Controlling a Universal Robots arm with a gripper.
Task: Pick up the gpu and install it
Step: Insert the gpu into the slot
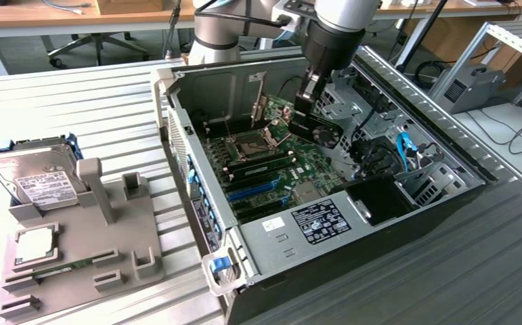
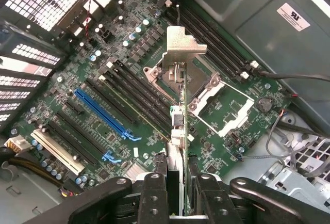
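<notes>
Slatted metal worktop point(image 1: 80, 101), open PC case point(image 1: 333, 223): pincer point(image 2: 175, 195) pinching the gpu point(image 2: 178, 126) edge-on, held above the motherboard point(image 2: 129, 79), pickup done, not yet seated in the blue slot point(image 2: 100, 111).

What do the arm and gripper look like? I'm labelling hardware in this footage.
The arm has silver-grey tubular links and a grey joint, with black cabling alongside. Its wrist section is black. The gripper is matte black, with two flat fingers on bolted linkage bars.
</notes>
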